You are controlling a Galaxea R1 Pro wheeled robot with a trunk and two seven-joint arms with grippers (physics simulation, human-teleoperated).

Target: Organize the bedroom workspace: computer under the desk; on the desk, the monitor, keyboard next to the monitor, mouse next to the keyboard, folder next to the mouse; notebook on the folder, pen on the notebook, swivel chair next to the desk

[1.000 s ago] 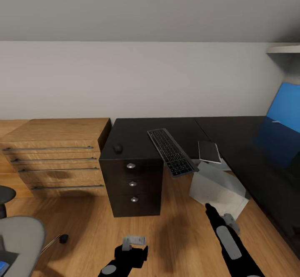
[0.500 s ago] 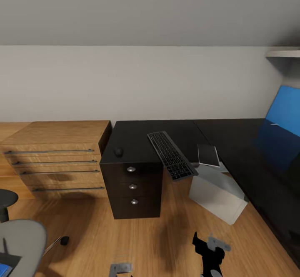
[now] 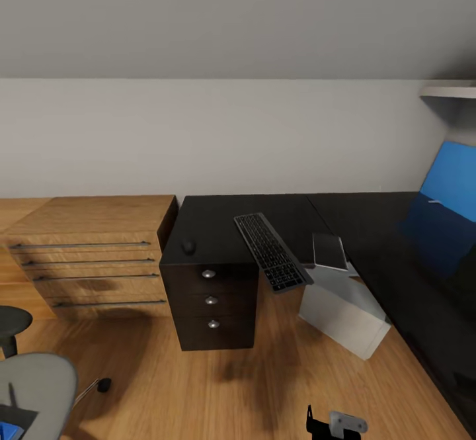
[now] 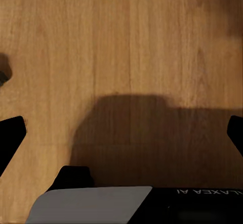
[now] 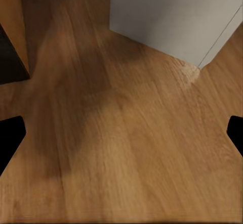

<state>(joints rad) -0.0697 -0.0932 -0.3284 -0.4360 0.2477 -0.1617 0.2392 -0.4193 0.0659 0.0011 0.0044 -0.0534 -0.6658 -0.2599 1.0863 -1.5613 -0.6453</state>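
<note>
The black desk [image 3: 218, 212] runs along the wall and turns down the right side. On it the keyboard [image 3: 271, 251] lies slanted, its near end hanging over the edge. The small dark mouse [image 3: 189, 247] sits at the desk's left front corner. The grey computer [image 3: 344, 311] stands tilted on the floor by the desk, and its pale side [image 5: 172, 16] shows in the right wrist view. A thin dark notebook [image 3: 329, 251] rests above it. The swivel chair [image 3: 33, 387] is at the lower left, with a corner of the blue folder [image 3: 5, 431] on it. My left gripper [image 4: 121, 133] and right gripper [image 5: 121, 133] are open over bare floor.
A light wooden drawer unit [image 3: 86, 255] stands left of the desk's black drawer block [image 3: 210, 301]. A blue wall panel [image 3: 453, 178] and a shelf [image 3: 449, 89] are at the right. Wood floor [image 3: 264, 380] lies open between the chair and the computer. My right arm's end [image 3: 334, 422] shows at the bottom edge.
Both arms have drawn back and down: the left has left the head view and only the right arm's tip remains. The head view has shifted upward a little.
</note>
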